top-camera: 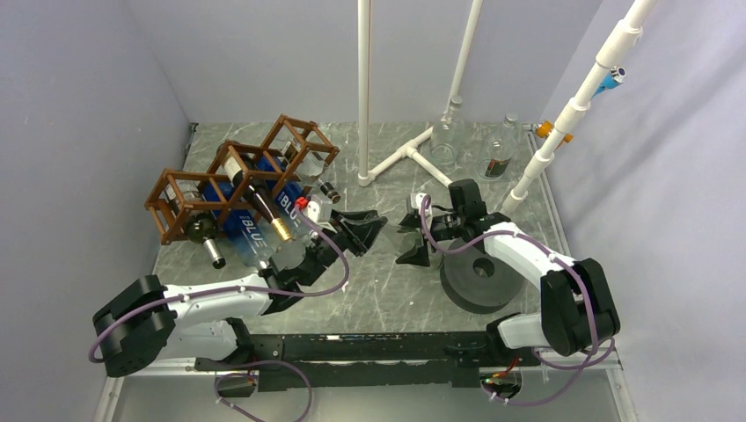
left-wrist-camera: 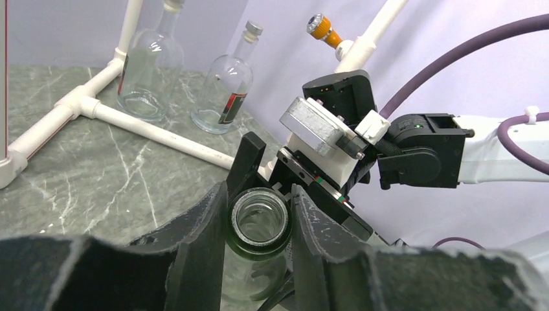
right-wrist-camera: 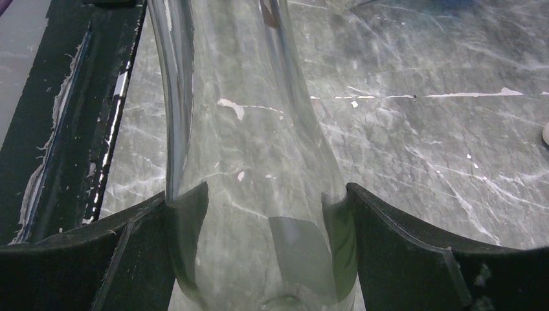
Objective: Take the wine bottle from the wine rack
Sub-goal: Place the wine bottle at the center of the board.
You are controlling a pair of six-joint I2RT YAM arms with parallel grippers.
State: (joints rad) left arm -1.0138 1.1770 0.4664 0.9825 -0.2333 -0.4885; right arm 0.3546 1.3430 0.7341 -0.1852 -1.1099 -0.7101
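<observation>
The brown wooden wine rack point(top-camera: 230, 163) stands at the back left with several dark bottles lying in its cells. A clear, green-tinted wine bottle point(left-wrist-camera: 259, 223) is held clear of the rack between my two grippers. My left gripper point(left-wrist-camera: 257, 192) is shut on its neck just below the open mouth. My right gripper point(right-wrist-camera: 273, 189) is shut on its wide body point(right-wrist-camera: 252, 194), with the neck running away to the upper left. In the top view the left gripper point(top-camera: 374, 227) and right gripper point(top-camera: 412, 236) face each other at the table's middle. The glass barely shows there.
A white pipe frame point(top-camera: 400, 156) stands at the back middle. Two clear empty bottles point(top-camera: 445, 134) point(top-camera: 501, 151) stand beside it. A dark round disc point(top-camera: 479, 280) lies under the right arm. Two blue-labelled bottles lie in the rack, sticking out at the front.
</observation>
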